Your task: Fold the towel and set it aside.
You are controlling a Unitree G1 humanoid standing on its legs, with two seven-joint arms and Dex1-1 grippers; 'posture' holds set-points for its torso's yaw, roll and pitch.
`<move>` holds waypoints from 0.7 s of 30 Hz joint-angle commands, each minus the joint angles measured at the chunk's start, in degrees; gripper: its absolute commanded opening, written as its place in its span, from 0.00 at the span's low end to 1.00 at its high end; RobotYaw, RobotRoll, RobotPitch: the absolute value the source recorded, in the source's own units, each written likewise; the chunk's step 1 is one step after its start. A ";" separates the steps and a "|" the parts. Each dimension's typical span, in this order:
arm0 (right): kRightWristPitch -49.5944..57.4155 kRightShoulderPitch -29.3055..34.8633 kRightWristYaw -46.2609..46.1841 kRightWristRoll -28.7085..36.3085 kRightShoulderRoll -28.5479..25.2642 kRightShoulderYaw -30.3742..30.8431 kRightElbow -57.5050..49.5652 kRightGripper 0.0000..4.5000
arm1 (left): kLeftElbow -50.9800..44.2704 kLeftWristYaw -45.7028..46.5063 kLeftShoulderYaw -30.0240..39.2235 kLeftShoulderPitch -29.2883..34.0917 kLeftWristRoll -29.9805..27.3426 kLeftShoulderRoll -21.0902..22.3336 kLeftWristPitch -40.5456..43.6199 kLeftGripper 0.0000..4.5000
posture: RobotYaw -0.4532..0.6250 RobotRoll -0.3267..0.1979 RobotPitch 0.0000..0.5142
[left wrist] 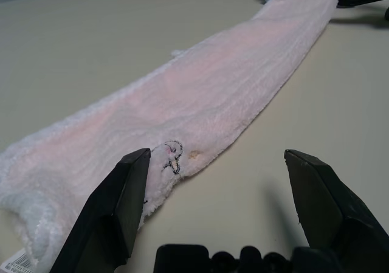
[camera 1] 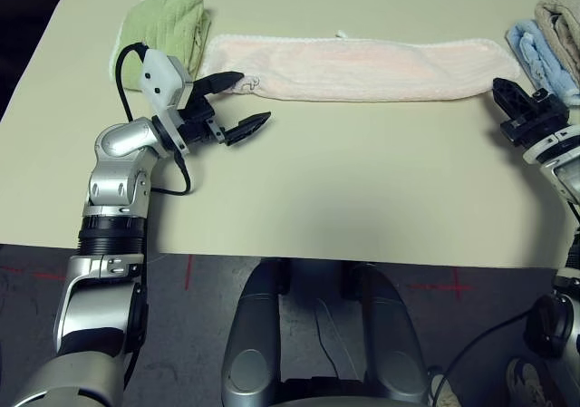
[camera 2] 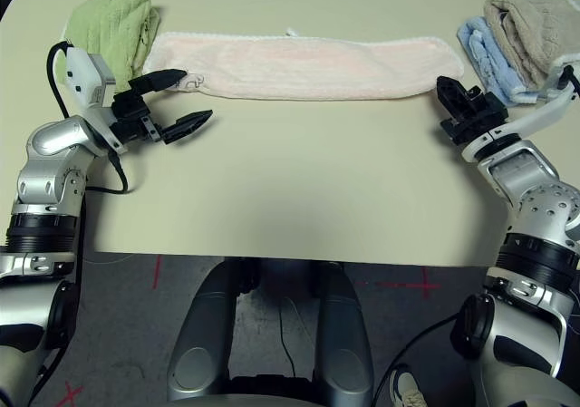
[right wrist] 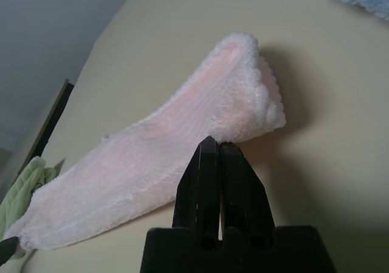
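Left claw, fingers spread wide, hovers at the pink towel's nine o'clock end, one finger over its corner. That towel lies in a long folded strip across the far side of the desk, a green towel beyond its left end. Right claw, at the strip's three o'clock end, has its fingers pressed together; whether they pinch cloth is unclear.

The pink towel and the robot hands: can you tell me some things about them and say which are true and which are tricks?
1. The towel lies stretched out long on the table. True.
2. The left gripper is shut. False: its fingers are spread wide by the towel's printed end.
3. The right gripper is shut. True.
4. The green towel lies on top of the pink one. False: it lies beside its end.
5. A blue towel and a beige towel lie near the right gripper. True.
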 commanded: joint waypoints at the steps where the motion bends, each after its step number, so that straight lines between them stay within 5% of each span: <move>1: 0.88 1.46 -1.58 0.15 -0.43 -1.04 0.00 0.17 | -0.44 -0.80 -0.92 0.58 -0.12 0.35 0.39 1.00 | 0.40 0.62 0.77; 11: 0.15 -4.01 -8.98 -0.89 1.84 -1.46 5.12 0.96 | -1.28 -0.91 -0.98 0.90 -0.24 0.52 1.13 1.00 | 0.41 0.62 0.78; 21: 7.24 -4.96 -15.44 1.60 0.03 -3.95 7.14 1.00 | -2.27 -0.77 -0.66 1.45 -0.34 0.91 1.83 1.00 | 0.42 0.62 0.79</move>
